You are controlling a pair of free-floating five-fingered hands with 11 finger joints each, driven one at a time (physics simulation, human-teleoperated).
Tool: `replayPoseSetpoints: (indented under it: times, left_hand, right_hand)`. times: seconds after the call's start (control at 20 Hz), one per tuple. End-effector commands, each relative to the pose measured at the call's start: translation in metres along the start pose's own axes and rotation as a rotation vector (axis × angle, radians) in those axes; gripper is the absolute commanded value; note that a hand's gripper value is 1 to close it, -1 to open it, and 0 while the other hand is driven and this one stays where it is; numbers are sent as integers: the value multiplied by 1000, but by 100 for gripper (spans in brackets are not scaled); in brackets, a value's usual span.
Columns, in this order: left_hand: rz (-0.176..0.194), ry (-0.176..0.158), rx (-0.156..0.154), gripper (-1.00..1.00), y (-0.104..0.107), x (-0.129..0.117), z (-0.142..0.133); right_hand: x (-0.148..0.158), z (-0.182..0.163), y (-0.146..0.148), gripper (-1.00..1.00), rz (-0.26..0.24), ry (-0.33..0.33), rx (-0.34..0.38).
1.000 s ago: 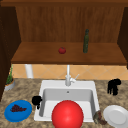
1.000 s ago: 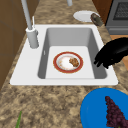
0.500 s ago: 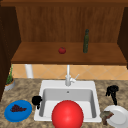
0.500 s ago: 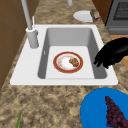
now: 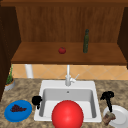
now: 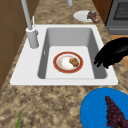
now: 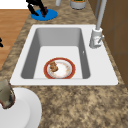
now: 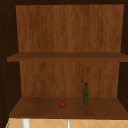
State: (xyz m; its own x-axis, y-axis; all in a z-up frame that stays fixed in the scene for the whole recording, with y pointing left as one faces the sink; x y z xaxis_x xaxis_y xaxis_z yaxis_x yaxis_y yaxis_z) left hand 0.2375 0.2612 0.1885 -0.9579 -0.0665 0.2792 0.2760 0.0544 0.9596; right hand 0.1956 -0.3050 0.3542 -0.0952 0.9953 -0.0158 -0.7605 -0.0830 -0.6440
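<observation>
Right hand has moved toward the white plate; left hand [image 5: 36, 100] still hangs with curled fingers, holding nothing, over the sink [image 5: 47, 86] rim at nine o'clock, beside the blue plate [image 5: 18, 110]. Right hand [image 5: 107, 96], fingers drooping, hovers above the white plate [image 5: 119, 115], its food [image 5: 109, 118] shifted.

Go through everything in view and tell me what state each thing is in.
Left hand: fingers curled, holding nothing, by the sink's left edge.
Right hand: hanging above the white plate.
Faucet: no water running.
Red-rimmed plate: flat in the basin, food on it.
Bottle: upright on the shelf.
Blue plate: holds grapes.
</observation>
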Motion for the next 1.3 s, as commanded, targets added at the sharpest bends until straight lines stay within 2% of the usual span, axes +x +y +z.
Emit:
replayPoseSetpoints:
  times: [0.0,0.15,0.3,0.35,0.45,0.5,0.6,0.85,1.25]
  left_hand:
    - [0,0,0,0,0,0,0]
    - [0,0,0,0,0,0,0]
    - [0,0,0,0,0,0,0]
    - [0,0,0,0,0,0,0]
    - [0,0,0,0,0,0,0]
    - [0,0,0,0,0,0,0]
    - [0,0,0,0,0,0,0]
    - [0,0,0,0,0,0,0]
    - [0,0,0,0,0,0,0]
  right_hand:
    - [-27,7,18,-100,1,1,0]
    - [-42,12,31,-100,-22,-55,-15]
    - [-56,17,45,-100,-27,-79,-3]
    - [-46,5,47,-100,-21,-86,-3]
    - [-37,-7,55,-100,30,-53,6]
    - [-42,-10,58,-100,57,-51,17]
    - [-46,-17,65,-100,61,-32,11]
    - [-32,-40,87,-100,78,14,15]
    - [-41,-62,108,-100,51,-26,13]
